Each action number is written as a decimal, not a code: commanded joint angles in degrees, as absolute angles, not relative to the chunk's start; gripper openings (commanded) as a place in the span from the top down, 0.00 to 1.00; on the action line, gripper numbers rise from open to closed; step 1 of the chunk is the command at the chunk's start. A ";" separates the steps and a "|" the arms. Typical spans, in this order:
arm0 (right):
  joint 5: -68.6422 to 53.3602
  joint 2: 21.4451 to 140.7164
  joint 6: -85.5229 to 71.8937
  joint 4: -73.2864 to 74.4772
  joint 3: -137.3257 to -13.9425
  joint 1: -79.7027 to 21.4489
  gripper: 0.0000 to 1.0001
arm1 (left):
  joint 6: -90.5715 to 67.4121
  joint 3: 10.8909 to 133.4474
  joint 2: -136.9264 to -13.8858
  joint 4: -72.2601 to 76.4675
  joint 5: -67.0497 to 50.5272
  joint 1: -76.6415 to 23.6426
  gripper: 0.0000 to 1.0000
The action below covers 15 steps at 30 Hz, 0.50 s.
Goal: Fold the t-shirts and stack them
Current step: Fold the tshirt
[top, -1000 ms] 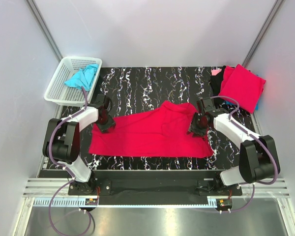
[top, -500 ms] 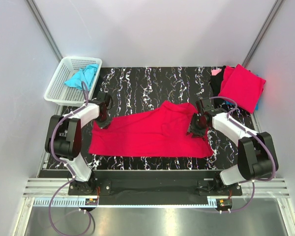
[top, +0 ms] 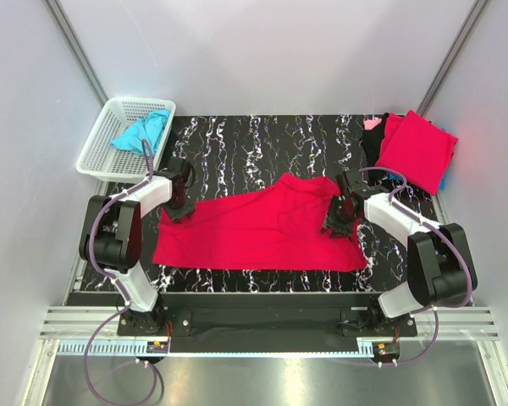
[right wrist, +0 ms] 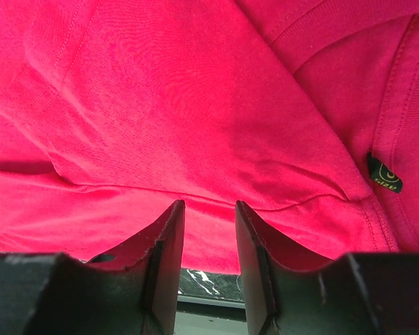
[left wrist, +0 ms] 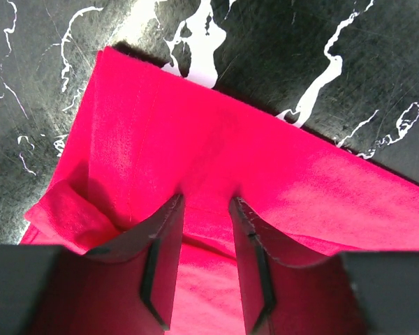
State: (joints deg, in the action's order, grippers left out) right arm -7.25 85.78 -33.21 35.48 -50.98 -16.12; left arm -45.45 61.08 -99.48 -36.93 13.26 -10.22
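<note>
The left pincer (left wrist: 206, 202) stands spread, tips down on the red t-shirt (left wrist: 265, 160) with flat cloth showing in the gap. It sits just inside the shirt's far left corner, and nothing is bunched between the jaws. The right pincer (right wrist: 208, 206) is likewise spread, with a seam crossing at its tips. The collar and its small label (right wrist: 384, 174) lie just to one side of it. No fold appears pinched there either.

Seen from above, the left pincer (top: 179, 205) and the right pincer (top: 339, 222) sit at opposite ends of the red t-shirt (top: 254, 228). The shirt lies spread on the worktop (top: 262, 139) with its long axis running left to right between them, collar end to the right. Each arm is therefore nearest its own end, and the body of the cloth lies inward and nearward from both.

Well apart, a folded red t-shirt (top: 416, 148) rests at the far right corner. A turquoise t-shirt (top: 142, 131) lies in the basket (top: 102, 156) at the far left.
</note>
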 commanded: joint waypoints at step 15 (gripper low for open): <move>-8.88 85.87 -32.69 34.10 -50.63 -16.35 0.59 | -45.09 62.05 -100.11 -37.09 13.18 -10.02 1.00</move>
State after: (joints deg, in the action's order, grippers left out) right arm -7.27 85.80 -33.21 35.11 -50.54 -16.12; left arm -45.25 60.99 -99.48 -37.19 13.23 -10.22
